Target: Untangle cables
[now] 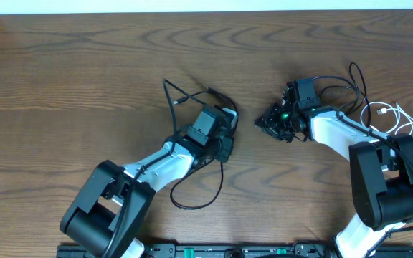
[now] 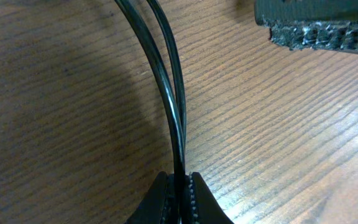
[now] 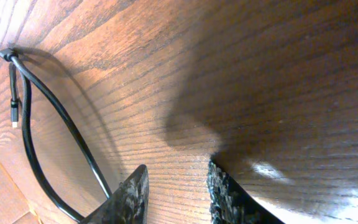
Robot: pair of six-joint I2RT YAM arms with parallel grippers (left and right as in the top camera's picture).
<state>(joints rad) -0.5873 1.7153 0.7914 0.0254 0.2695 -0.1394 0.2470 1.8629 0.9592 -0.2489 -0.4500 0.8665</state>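
Clamped together at the bottom edge of the left wrist view: left fingers (image 2: pixel 180 190), shut on two strands of black cord (image 2: pixel 170 93) running side by side up and away across the desk (image 2: pixel 55 124). Held as a pair, most likely because of a doubled-back loop. Good for a firm anchor while drawing the rest free. From overhead, same black cord looping out to the upper left of those fingers, the tangle there too small to sort out.

Farther right, right fingers (image 3: pixel 178 186) set low over the wood, partly apart, with nothing but bare grain between them. Probably poised for a pick. Just to their left in the right wrist view, the left fingers' black cord (image 3: pixel 51 124) lying in a long slack loop, plug end (image 3: pixel 14 115) beside it. Behind the right arm (image 1: pixel 378 172), white cord (image 1: pixel 400 118) heaped near the desk's right edge, close to more black loops.

Judged early in the job: both bundles curled, none laid out straight. Risk of tightening a knot rather than opening it if dragged as a pinched pair.
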